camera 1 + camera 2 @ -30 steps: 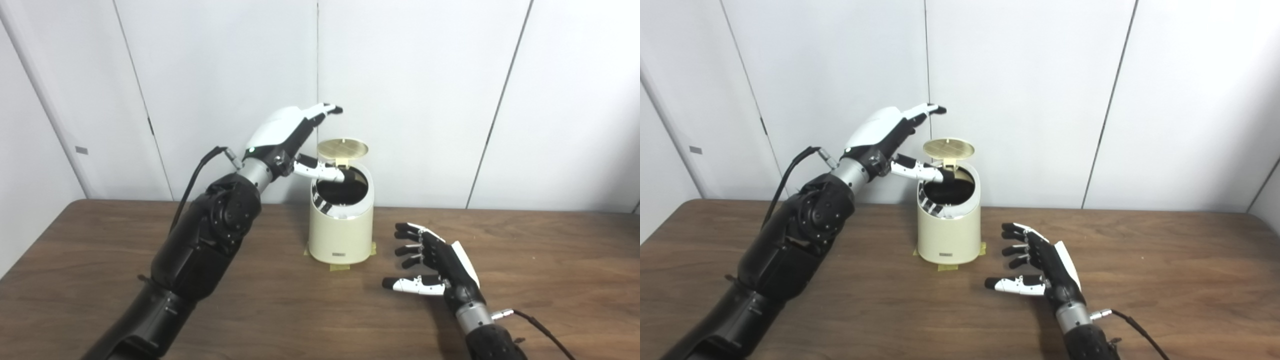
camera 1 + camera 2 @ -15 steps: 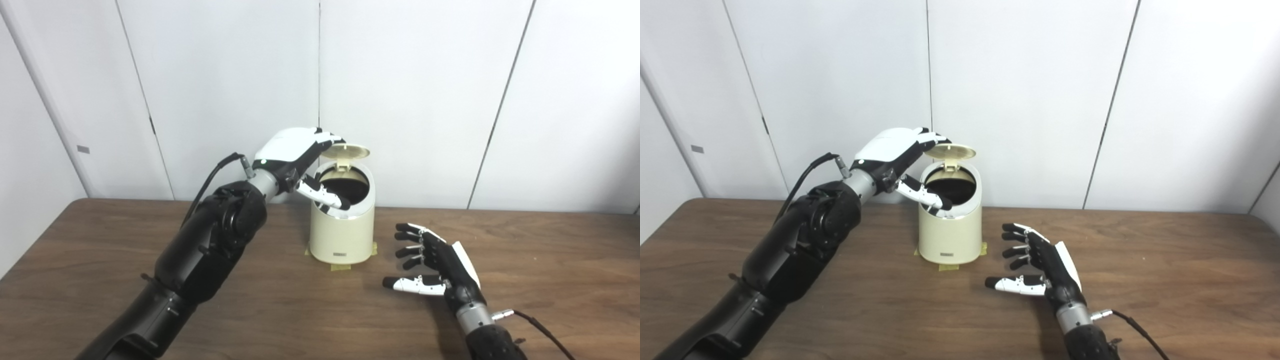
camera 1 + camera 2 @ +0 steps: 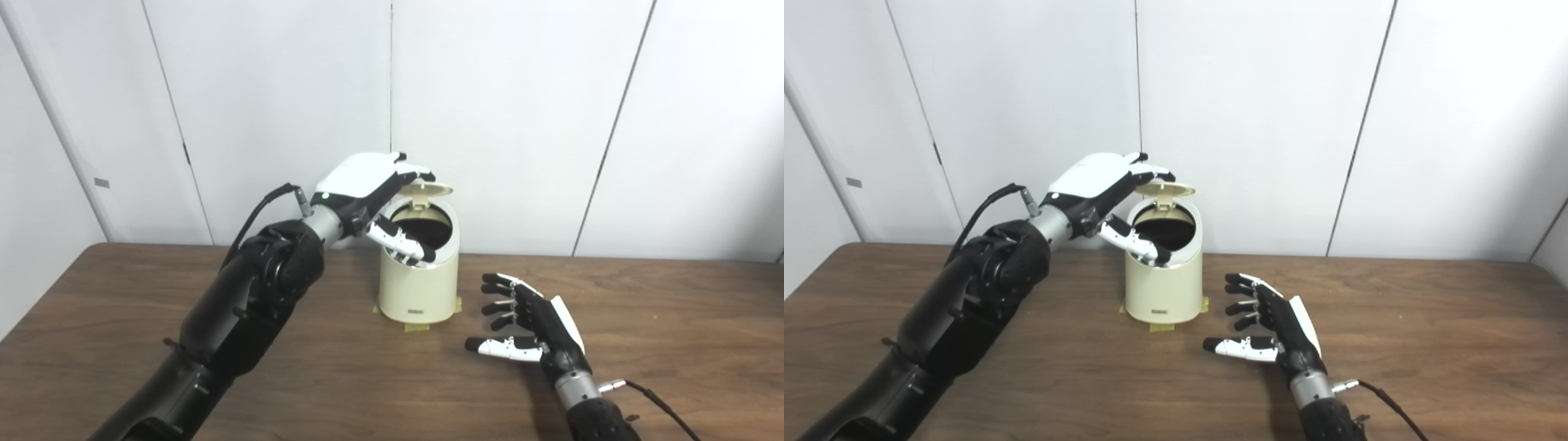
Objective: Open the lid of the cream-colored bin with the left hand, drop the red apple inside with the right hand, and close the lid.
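Note:
The cream-colored bin [image 3: 418, 291] stands taped to the table near the back wall. Its round lid [image 3: 433, 189] is hinged at the back and still raised above and behind the dark opening, which still shows. My left hand [image 3: 366, 177] hovers over the bin, fingertips at the raised lid's upper edge. Its thumb [image 3: 404, 244] reaches across the front rim of the opening. My right hand [image 3: 539, 320] is open just above the table, right of the bin, with nothing in it. No red apple shows in either view, and the bin's inside is dark.
Yellow tape [image 3: 416, 326] holds the bin's base to the brown wooden table [image 3: 674, 318]. White wall panels [image 3: 508, 92] rise right behind the bin. A cable [image 3: 661, 401] trails from my right wrist.
My left hand has come down from above the bin onto the lid. The lid has tipped only slightly and is still raised open. The right hand barely shifted.

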Available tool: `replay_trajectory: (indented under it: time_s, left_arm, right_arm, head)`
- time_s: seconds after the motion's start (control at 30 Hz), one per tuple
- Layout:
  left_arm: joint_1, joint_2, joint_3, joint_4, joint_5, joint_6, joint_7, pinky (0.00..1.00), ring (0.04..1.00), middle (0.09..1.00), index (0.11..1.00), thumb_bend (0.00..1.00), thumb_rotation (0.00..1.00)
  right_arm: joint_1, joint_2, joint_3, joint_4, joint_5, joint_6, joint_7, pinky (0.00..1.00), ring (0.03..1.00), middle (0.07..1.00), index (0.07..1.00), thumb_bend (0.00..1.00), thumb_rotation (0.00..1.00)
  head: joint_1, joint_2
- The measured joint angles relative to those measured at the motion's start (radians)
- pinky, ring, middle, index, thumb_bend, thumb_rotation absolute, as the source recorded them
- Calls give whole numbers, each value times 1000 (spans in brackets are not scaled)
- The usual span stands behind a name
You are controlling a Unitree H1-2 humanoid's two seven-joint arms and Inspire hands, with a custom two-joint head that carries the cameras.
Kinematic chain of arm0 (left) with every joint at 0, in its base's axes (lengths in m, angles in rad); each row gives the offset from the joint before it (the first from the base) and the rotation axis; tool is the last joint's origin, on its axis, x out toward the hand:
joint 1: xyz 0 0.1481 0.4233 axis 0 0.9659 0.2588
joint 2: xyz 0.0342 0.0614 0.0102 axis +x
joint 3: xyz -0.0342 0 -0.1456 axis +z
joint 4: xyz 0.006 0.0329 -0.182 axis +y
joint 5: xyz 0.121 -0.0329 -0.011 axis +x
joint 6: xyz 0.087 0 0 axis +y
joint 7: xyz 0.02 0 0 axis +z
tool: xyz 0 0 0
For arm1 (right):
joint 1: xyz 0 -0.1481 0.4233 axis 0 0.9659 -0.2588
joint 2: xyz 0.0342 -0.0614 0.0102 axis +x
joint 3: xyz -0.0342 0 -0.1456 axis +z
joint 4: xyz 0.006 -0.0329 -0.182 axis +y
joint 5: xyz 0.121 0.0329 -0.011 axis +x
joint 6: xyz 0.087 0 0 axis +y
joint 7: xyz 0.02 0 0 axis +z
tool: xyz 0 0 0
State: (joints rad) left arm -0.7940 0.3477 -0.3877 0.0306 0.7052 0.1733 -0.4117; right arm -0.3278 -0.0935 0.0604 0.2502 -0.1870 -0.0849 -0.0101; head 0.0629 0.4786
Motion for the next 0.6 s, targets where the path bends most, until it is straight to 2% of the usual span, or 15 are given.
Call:
replay_trajectory:
  time_s: [0.43, 0.6]
  left_arm:
    - [40, 29, -10, -29, 43, -5, -63, 1000, 1000, 848, 838, 1000, 544]
    - [42, 33, -15, -35, 64, -10, -80, 1000, 1000, 846, 835, 1000, 496]
  right_arm:
    - [0, 1, -1, -2, 0, 1, 0, 510, 635, 760, 760, 760, 146]
    - [1, 4, -2, -6, 0, 3, 0, 508, 633, 763, 759, 761, 147]
  head:
    - [-2, 14]
    - [-3, 18]
